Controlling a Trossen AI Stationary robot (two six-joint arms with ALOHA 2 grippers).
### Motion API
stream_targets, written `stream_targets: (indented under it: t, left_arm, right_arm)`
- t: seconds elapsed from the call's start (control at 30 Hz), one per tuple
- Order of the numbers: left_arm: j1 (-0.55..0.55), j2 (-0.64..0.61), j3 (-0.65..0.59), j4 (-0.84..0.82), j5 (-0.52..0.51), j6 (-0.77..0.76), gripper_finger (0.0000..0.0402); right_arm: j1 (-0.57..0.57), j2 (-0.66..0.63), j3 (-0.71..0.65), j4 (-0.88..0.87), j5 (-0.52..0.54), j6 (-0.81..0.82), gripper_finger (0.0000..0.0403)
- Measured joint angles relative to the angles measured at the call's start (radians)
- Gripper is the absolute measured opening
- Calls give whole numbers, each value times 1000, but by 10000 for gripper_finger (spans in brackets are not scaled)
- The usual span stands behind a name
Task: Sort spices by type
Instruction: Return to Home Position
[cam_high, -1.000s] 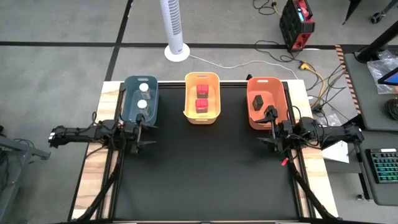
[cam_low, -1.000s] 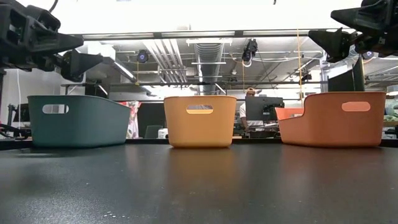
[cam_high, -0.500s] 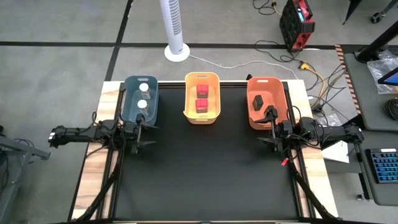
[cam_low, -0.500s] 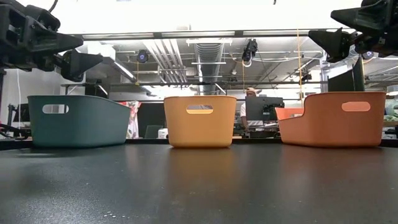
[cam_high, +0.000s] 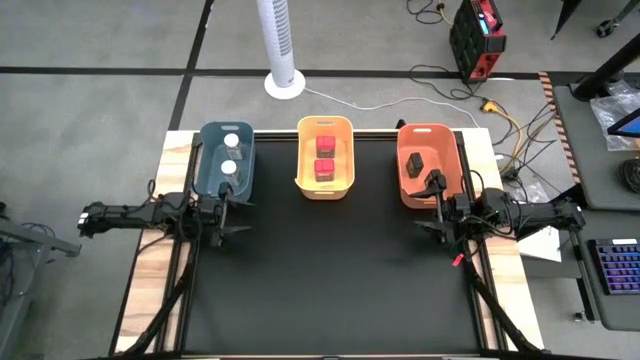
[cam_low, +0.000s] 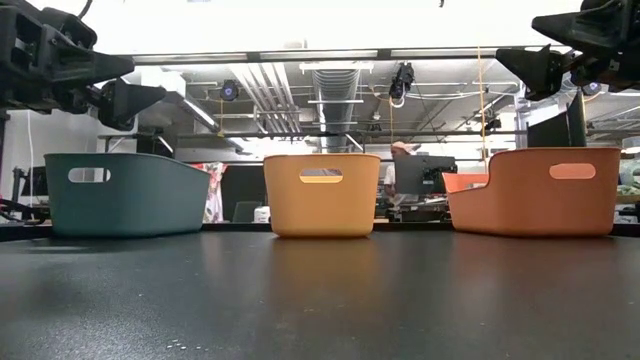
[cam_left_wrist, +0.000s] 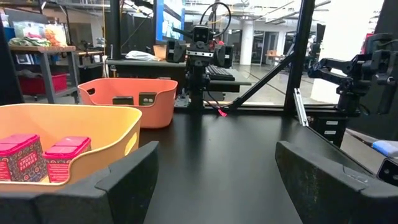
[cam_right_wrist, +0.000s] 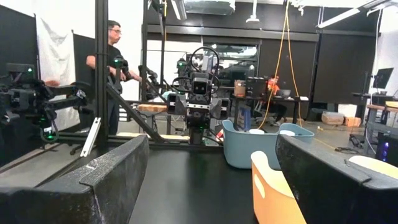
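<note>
Nothing among the spices has moved in the last second, and neither have the arms. The only change I can make out is a person far back in the room, who seems to have shifted slightly. The two white-lidded jars stand in the blue bin at the far left of the table. The two red-lidded jars sit one behind the other in the yellow bin in the middle. The two dark jars are in the orange bin at the far right. That makes six jars in three pairs, each pair in its own bin, with none left on the black table top, so the sorting looks finished to me. The left gripper hangs just in front of the blue bin at the table's left edge. Its fingers are spread wide and hold nothing. The right gripper mirrors it just in front of the orange bin, also spread and empty. Both arms look folded in at the sides, so I would say the return to rest is all but done. To finish it well, each arm should settle without swinging toward the bin beside it. One of the dark jars lies very near the right gripper, so any last motion there should be slow and kept clear of the orange rim. Another person stands beyond the left arm.
</note>
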Motion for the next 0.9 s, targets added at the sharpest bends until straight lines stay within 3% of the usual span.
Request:
stream_targets:
  t: [0.9]
  left_arm:
    - [0,11,10,3,0,0,304]
  right_arm:
    - [0,0,0,0,0,-1,343]
